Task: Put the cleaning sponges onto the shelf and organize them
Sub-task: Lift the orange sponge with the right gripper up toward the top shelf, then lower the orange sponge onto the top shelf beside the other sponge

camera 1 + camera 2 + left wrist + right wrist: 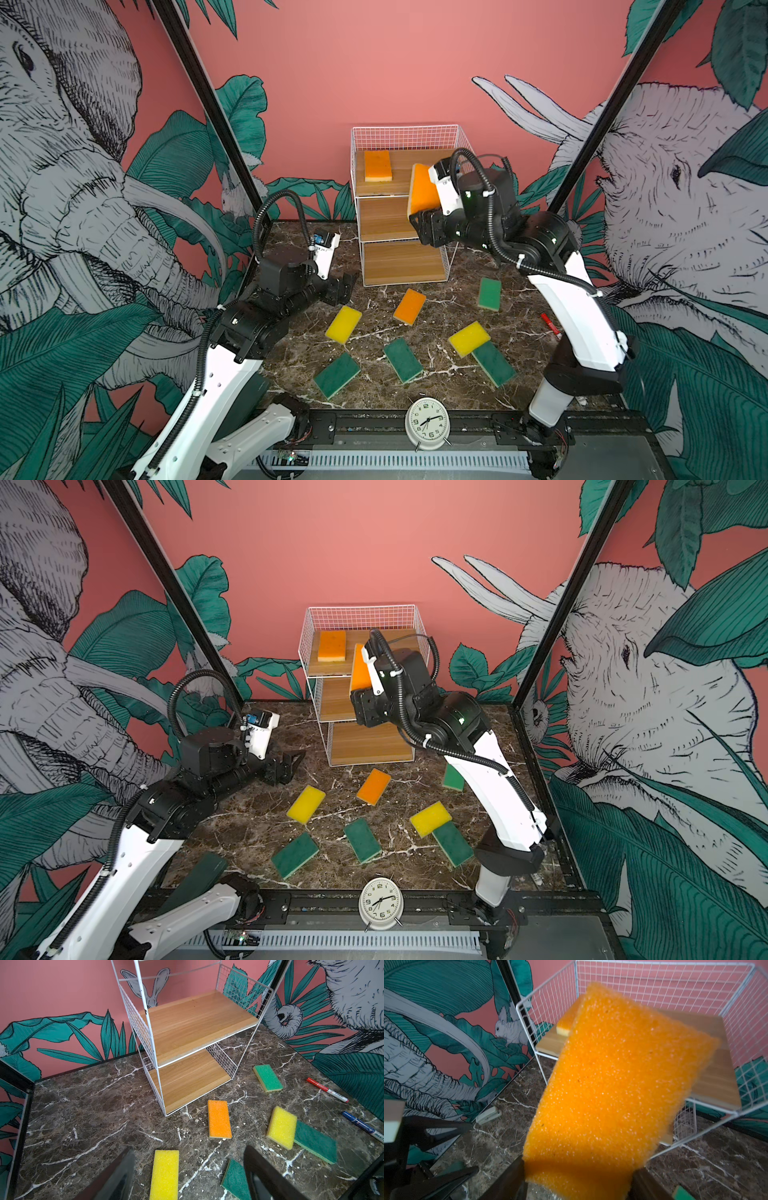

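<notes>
The shelf point(405, 129), white wire with wooden boards, stands at the back of the marble table. One orange sponge point(377, 165) lies flat on its top tier. My right gripper point(419, 215) is shut on a second orange sponge point(612, 1084), held tilted on end over the top tier's front edge. On the table lie a third orange sponge point(410, 306), two yellow sponges point(343, 324) point(469, 338) and several dark green ones point(402, 359). My left gripper point(347, 286) hangs open and empty, low, left of the shelf, over the nearer yellow sponge point(165, 1174).
A white alarm clock point(427, 424) stands at the table's front edge. A red marker point(327, 1089) and a blue marker point(363, 1126) lie near the right edge. One yellow sponge overlaps a green sponge point(493, 363). Black frame posts rise at both back corners.
</notes>
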